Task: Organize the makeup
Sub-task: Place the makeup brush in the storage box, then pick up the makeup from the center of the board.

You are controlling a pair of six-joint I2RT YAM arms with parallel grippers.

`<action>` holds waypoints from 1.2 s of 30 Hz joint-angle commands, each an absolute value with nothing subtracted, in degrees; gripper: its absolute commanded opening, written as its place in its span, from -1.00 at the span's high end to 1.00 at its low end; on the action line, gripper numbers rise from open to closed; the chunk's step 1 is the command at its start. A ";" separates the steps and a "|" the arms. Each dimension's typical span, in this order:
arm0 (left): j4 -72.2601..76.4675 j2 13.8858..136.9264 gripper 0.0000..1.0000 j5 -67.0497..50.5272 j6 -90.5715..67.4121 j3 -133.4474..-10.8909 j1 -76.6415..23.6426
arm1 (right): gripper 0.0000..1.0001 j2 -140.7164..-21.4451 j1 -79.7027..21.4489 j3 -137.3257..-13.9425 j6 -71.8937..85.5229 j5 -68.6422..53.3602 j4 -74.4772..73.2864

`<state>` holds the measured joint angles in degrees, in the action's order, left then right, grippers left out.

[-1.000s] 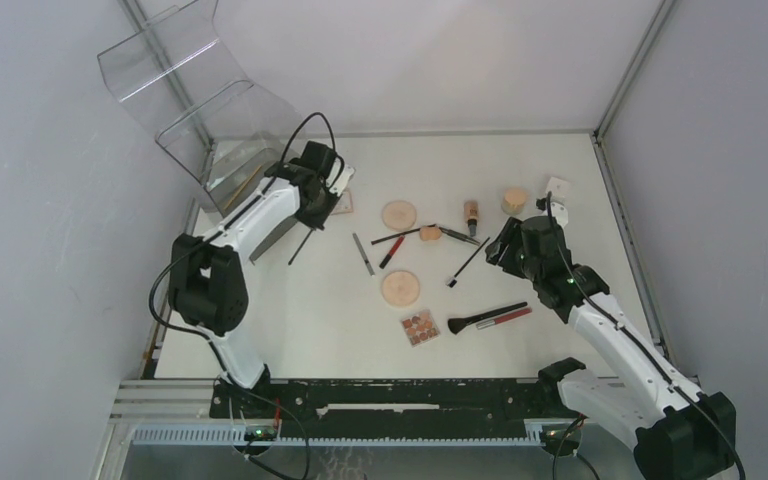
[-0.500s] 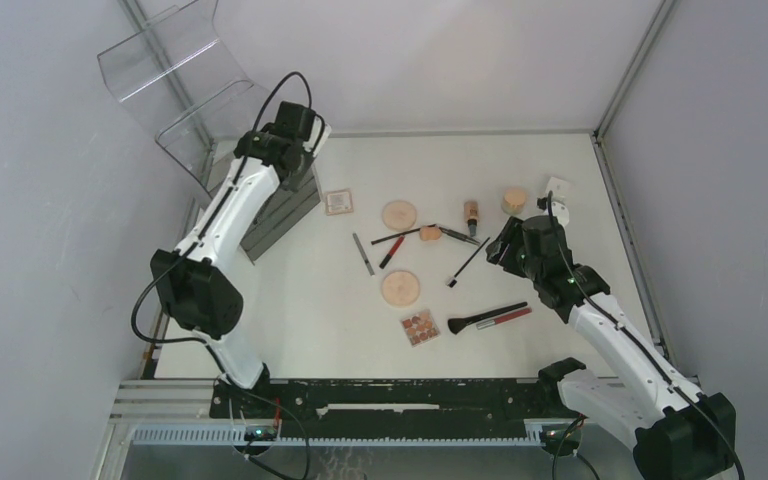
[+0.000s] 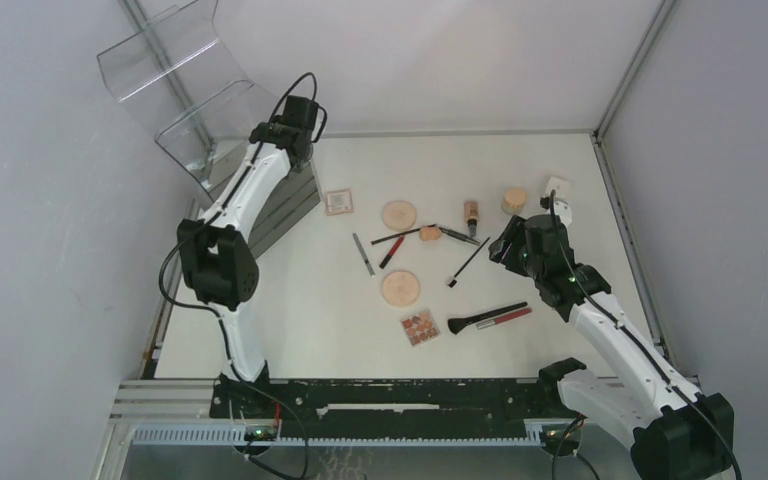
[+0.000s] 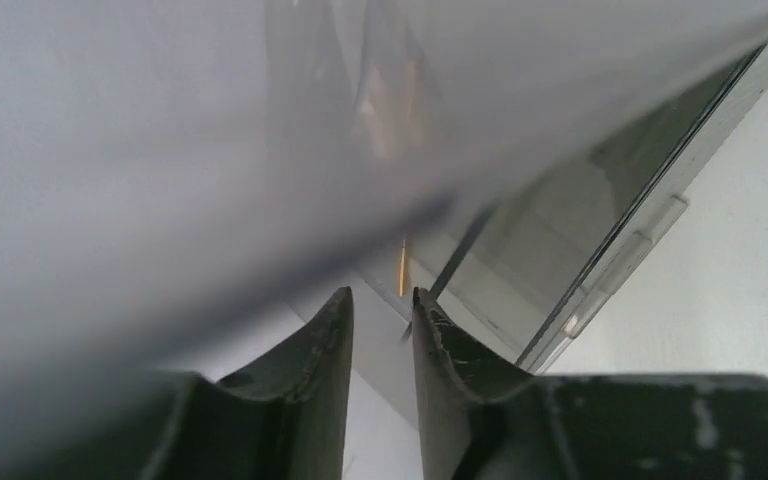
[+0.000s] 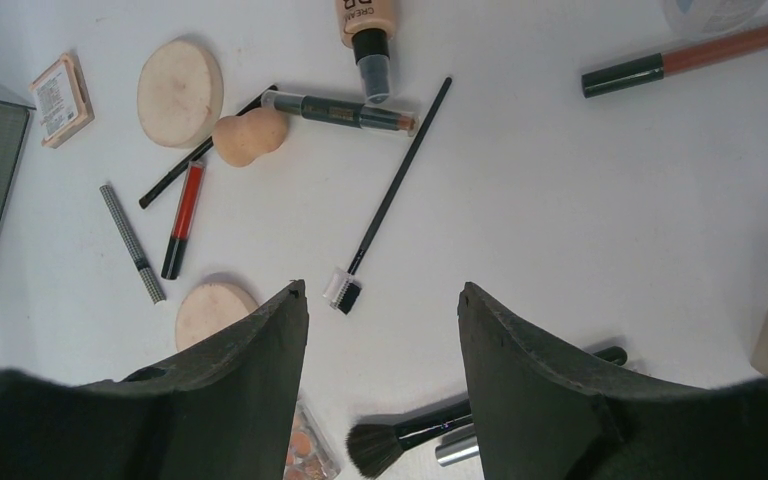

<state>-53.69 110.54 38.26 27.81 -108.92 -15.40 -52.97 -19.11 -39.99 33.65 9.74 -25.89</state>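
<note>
The makeup lies scattered mid-table: two peach powder discs (image 3: 398, 214) (image 3: 400, 288), a palette (image 3: 420, 327), a square compact (image 3: 338, 202), a tan bottle (image 3: 471, 212), a jar (image 3: 514, 200), a sponge (image 3: 430, 233), pencils and brushes. My left gripper (image 4: 380, 298) hangs over the clear organizer (image 3: 222, 150), its jaws slightly apart with nothing between them. Just beyond its tips a thin dark handle (image 4: 460, 255) and a gold stick (image 4: 401, 270) rest inside the organizer. My right gripper (image 5: 380, 295) hovers open above a small comb brush (image 5: 390, 200) and a black powder brush (image 5: 380, 445).
A red lip pencil (image 3: 505, 318) lies beside the black brush (image 3: 485, 317). A grey stick (image 3: 363, 254) and a red pencil (image 3: 392, 251) lie left of centre. A small white object (image 3: 557, 186) sits at the back right. The organizer's tall tiers (image 3: 175, 60) rise in the back left corner.
My left arm swung from the table by the compact up to the organizer, carrying a thin black brush. Its jaws have now parted. The right arm stayed put.
</note>
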 commanded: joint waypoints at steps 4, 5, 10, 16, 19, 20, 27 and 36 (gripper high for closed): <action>-52.43 109.08 0.29 40.95 24.37 -113.89 -14.99 | -0.29 -51.44 -18.71 -39.99 33.19 10.17 -24.05; -53.12 107.91 0.28 40.17 22.79 -114.07 -15.33 | -0.29 -51.50 -18.72 -39.99 33.34 10.19 -24.14; -54.38 98.51 0.28 33.80 13.79 -109.24 -18.76 | -0.29 -51.97 -18.73 -39.99 34.36 9.74 -24.02; -47.20 87.96 0.28 28.56 -1.75 -92.84 -26.57 | -0.29 -52.77 -19.29 -39.99 34.94 9.13 -23.58; -45.74 87.87 0.27 29.04 -13.35 -87.11 -30.77 | -0.29 -52.74 -19.62 -40.04 34.87 9.61 -23.92; -45.32 88.29 0.27 28.99 -16.95 -85.54 -31.62 | -0.29 -52.74 -19.68 -39.93 34.77 9.73 -24.02; -37.56 91.98 0.26 33.33 -36.29 -77.76 -37.48 | -0.29 -51.49 -19.85 -39.95 35.13 10.54 -25.39; -32.87 102.80 -0.16 29.02 -40.30 -78.10 -37.18 | -0.30 -48.62 -19.61 -38.79 35.03 11.86 -26.09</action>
<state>-37.17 99.26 30.65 -35.35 -77.14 -37.56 -50.22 -19.59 -38.98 34.41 10.37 -27.09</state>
